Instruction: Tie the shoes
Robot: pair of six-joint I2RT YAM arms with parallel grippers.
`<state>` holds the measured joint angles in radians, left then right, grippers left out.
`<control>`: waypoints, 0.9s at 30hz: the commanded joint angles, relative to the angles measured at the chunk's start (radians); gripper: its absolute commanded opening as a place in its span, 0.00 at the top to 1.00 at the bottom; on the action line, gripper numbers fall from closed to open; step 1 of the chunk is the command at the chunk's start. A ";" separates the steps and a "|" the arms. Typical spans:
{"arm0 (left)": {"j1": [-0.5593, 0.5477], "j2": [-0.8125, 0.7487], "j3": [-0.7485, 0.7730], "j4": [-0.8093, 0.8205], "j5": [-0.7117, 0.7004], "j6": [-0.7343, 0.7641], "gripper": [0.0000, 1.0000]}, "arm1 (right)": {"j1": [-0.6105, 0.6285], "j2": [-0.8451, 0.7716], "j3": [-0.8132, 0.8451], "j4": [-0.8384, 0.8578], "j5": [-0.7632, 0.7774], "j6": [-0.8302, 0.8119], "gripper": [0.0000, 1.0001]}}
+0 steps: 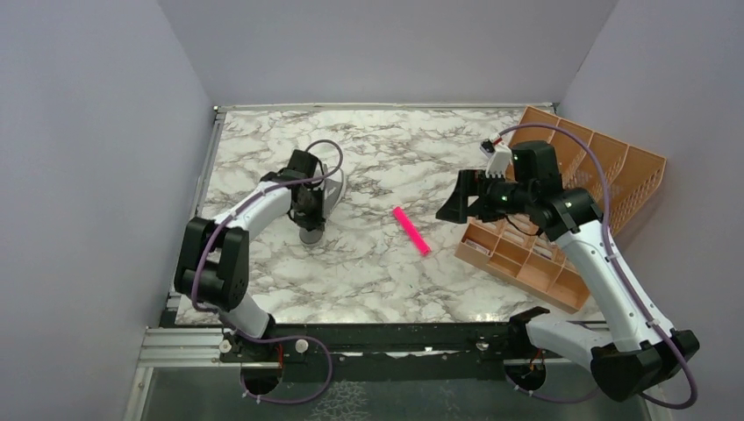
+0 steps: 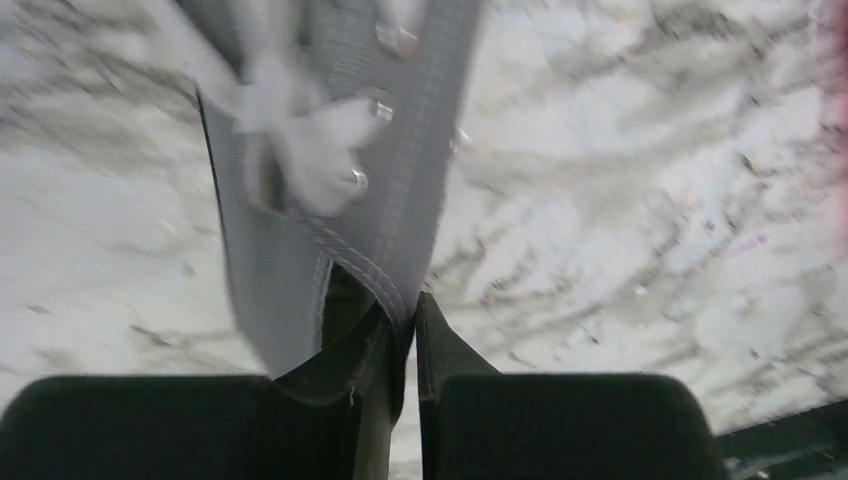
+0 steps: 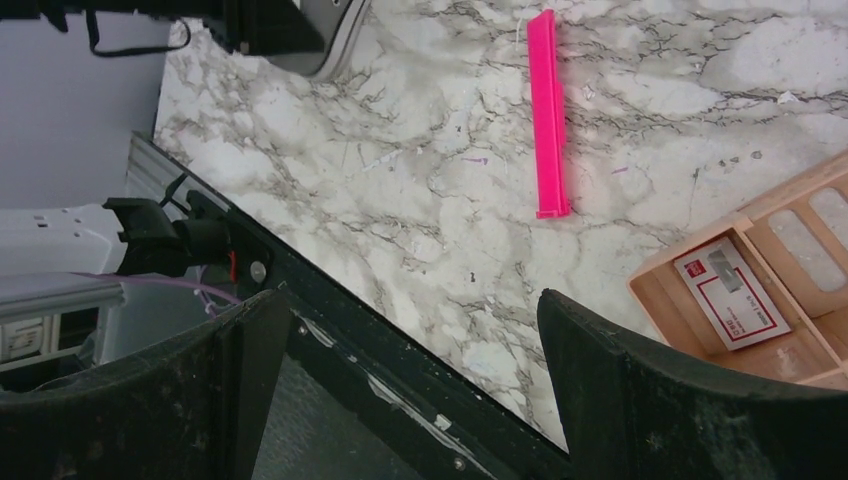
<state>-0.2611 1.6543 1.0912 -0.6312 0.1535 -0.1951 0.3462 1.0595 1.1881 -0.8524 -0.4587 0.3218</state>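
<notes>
While the L gripper (image 2: 412,318) clamps the grey canvas edge of the shoe (image 2: 400,170) just below the eyelets, its jaws sit almost together w/ only fabric between them. The wrist view is blurred. A white lace (image 2: 310,150) bunches in a loose clump on the shoe's upper, beside metal eyelets; can't tell if it's knotted.

From the top cam, the shoe (image 1: 336,186) lies on the left-centre part of the marble table (image 1: 377,281), mostly hidden under the L gripper (image 1: 307,200). Its white sole shows on the side toward the bar. Which way the toe points: can't tell.

The R gripper (image 1: 458,203) hovers above the table at the tray's near-left edge, jaws spread wide, holding nothing. Its wrist cam shows both fingers (image 3: 650,400) far apart, w/ bare marble between them.

A pink bar (image 1: 411,230) lies flat betw. shoe and tray, touching neither. The tan compartment tray (image 1: 614,158) sits at the table's right side, angled. One compartment holds a red-and-white card (image 3: 730,295).
</notes>
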 commanded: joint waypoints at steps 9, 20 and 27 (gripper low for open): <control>-0.248 -0.411 -0.223 -0.054 0.076 -0.670 0.97 | 0.006 0.138 -0.058 0.126 -0.219 0.064 0.00; -0.609 -0.429 -0.277 0.007 -0.048 -0.832 0.87 | 0.044 0.239 -0.125 0.218 -0.291 0.077 0.00; -0.653 -0.626 -0.254 -0.080 -0.143 -0.820 0.23 | 0.133 0.323 -0.119 0.288 -0.305 0.076 0.00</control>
<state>-0.9188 1.1847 0.7971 -0.6567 0.1204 -0.9882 0.4309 1.3495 1.0702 -0.6369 -0.7197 0.3946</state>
